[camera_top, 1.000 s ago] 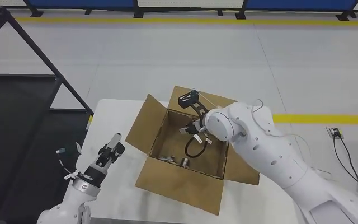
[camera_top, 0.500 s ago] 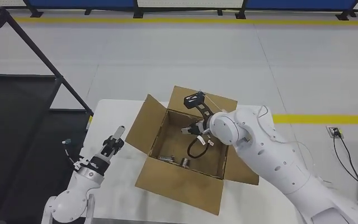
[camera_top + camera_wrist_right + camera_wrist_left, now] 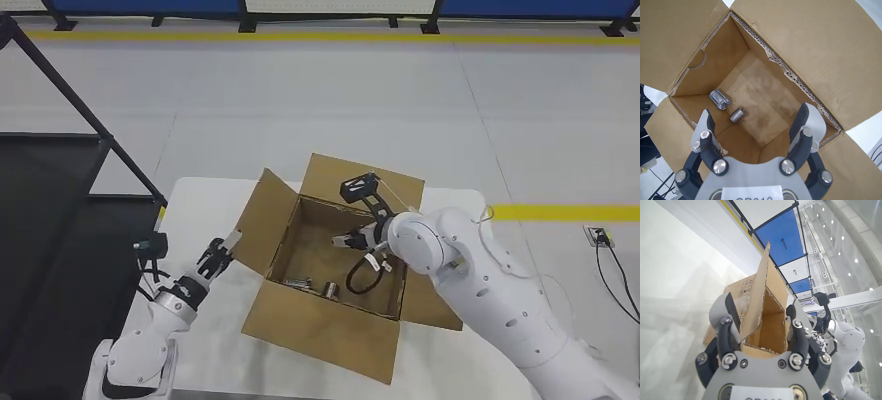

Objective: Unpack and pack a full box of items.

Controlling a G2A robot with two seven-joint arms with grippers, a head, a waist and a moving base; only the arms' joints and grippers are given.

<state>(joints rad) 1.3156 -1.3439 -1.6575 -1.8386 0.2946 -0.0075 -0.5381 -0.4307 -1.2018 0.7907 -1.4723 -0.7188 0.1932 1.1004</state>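
Two metal parts lie on the floor of the open cardboard box (image 3: 322, 338), close to its near wall. The ribbed metal part (image 3: 719, 99) is nearer the box's left wall. The plain metal sleeve (image 3: 738, 115) is just beside it, on its side, and the two are not touching. Nothing holds either one.

The left gripper (image 3: 761, 313) is outside the box, at the left flap (image 3: 262, 220). Its fingers are spread wide and the flap's lower edge stands in the gap between them. Cannot tell if a pad touches the cardboard.

The right gripper (image 3: 757, 117) is farther back, in the box's opening and above the floor, toward the right wall. It points down at the floor. Its fingers are wide apart with nothing between them, well clear of both parts.

All four flaps are folded outward. The far flap (image 3: 330, 172) stands up behind the box.

The box sits on a white table (image 3: 205, 205), with bare tabletop showing left of the box.
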